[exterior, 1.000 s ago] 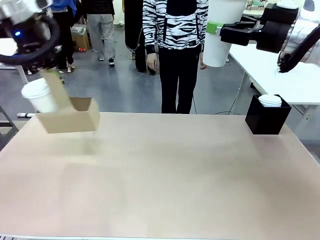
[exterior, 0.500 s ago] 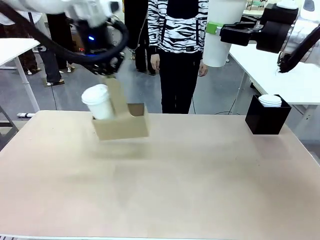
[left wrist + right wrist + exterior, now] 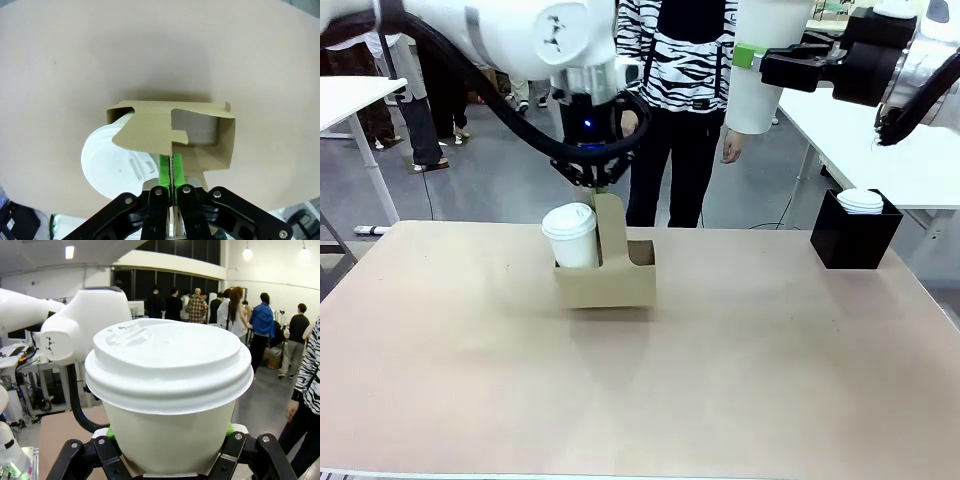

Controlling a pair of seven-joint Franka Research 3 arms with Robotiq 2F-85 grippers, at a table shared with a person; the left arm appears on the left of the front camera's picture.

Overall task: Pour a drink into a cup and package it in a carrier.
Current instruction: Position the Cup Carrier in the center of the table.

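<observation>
Along the left and near edges, the tan surface lies broad and open, with free room on every side of the middle. Beyond its far left corner stands a white side table.

Left of centre, towards the far edge, sits the carrier. Whether its base rests on the surface or hangs just above it cannot be told. The cup, lid on, stands upright in the carrier's left slot. The left arm reaches in from above, and its jaws are closed on the top of the upright centre handle. In the left wrist view the green pads press flat on the thin cardboard. The carrier lies straight below them, and the cup sits just to one side.

Behind the carrier, at the far edge, stands a person in a zebra-striped top, one hand hanging down.

Further right and high above the surface, the right arm's jaws clasp a second lidded cup around its body. The right wrist view shows that cup upright between the fingers. Below it, near the far right corner, stands a black box topped with white lids, well apart from the carrier.
</observation>
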